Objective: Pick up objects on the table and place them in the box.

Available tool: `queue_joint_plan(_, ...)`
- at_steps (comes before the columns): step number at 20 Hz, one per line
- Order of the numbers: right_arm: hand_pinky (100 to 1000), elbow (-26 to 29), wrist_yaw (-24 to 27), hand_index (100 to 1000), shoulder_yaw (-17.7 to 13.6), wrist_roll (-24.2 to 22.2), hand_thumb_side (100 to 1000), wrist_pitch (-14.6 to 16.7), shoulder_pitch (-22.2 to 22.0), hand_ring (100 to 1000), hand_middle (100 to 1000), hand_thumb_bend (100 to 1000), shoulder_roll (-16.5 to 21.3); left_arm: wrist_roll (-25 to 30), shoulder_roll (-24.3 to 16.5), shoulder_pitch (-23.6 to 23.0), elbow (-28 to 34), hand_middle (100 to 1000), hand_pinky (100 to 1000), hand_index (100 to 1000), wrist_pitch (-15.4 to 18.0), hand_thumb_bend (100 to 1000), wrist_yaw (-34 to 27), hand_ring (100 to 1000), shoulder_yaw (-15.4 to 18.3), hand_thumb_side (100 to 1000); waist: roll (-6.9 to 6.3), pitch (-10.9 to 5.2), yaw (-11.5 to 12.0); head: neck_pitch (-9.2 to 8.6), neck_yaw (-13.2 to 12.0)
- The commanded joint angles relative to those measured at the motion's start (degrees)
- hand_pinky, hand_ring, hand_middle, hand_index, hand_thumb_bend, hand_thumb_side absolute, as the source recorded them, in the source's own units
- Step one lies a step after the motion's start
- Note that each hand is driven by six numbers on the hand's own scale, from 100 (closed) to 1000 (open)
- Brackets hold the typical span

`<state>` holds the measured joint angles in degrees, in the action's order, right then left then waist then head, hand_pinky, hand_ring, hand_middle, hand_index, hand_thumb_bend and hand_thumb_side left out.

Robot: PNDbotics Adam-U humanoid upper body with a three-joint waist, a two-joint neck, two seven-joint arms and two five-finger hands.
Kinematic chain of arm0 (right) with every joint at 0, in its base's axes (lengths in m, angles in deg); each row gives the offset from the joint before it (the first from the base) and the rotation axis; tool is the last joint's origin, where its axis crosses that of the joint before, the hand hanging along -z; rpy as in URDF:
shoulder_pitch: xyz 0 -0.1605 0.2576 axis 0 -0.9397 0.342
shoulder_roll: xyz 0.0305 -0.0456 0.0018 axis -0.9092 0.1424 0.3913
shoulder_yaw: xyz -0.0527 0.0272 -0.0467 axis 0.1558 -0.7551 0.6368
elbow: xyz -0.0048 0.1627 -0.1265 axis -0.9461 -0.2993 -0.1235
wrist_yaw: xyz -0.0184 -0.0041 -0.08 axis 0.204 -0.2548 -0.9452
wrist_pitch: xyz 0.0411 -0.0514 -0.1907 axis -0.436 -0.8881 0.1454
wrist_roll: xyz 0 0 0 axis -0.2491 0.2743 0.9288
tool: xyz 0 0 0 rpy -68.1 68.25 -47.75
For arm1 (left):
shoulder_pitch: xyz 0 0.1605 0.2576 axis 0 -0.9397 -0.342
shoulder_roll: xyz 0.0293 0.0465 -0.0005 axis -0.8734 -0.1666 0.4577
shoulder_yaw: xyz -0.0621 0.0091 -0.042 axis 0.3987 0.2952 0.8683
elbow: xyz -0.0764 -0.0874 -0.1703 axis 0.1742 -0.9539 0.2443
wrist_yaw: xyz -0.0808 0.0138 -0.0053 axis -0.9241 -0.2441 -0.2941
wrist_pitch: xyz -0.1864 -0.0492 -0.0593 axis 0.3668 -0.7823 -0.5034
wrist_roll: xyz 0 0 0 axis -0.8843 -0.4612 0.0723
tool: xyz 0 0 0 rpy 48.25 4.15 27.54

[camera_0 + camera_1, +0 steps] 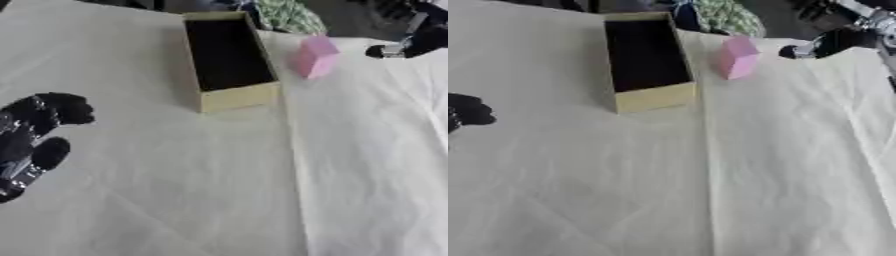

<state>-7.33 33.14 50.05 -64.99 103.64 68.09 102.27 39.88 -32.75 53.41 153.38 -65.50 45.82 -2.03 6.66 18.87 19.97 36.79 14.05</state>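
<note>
At upper right, the right hand, fingers unclear, neared the pink block beside the box; a nudge might have toppled it.

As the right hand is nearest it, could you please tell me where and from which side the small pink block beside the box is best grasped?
Probably across its two broad side faces, coming from the right and above. The small pink block stands upright, slightly tilted, just right of the open tan cardboard box, apart from it, so its top and right side are free. The right hand already sits on that side.
</note>
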Motion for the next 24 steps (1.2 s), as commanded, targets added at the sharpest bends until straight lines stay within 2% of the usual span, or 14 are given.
queue_joint_plan(1, 761, -1.2, -0.9, 877, -1.0, 0.7, 293, -0.1, 1.3, 772, 767, 602, 1.7, 0.5, -0.9, 0.8, 1.4, 680, 815, 795, 0.1, 577, -0.4, 723, -0.3, 667, -0.37, -0.78, 0.3, 0.29, 0.5)
queue_joint_plan(10, 761, -2.7, -1.6, 877, -1.2, 1.4, 293, 0.3, 1.6, 771, 767, 602, 1.6, 0.8, -0.9, 0.7, 1.5, 680, 814, 796, 0.2, 577, -0.4, 723, -0.3, 668, -0.34, -0.53, 0.7, 0.26, 0.8)
queue_joint_plan(14, 756, -3.0, -1.2, 881, -1.9, 3.0, 297, 0.0, 1.8, 772, 775, 607, 1.7, 1.1, -0.7, 0.4, 1.8, 679, 814, 796, 0.3, 575, -0.3, 724, -0.4, 675, -0.5, 0.61, 2.2, 0.1, 1.6)
queue_joint_plan(24, 753, -3.2, -0.5, 891, -2.0, 4.2, 310, -0.2, 2.0, 772, 779, 609, 1.8, 1.4, -0.4, 0.2, 2.4, 676, 814, 796, 0.5, 575, -0.5, 723, -0.3, 679, -0.61, 1.77, 3.8, -0.39, 1.6)
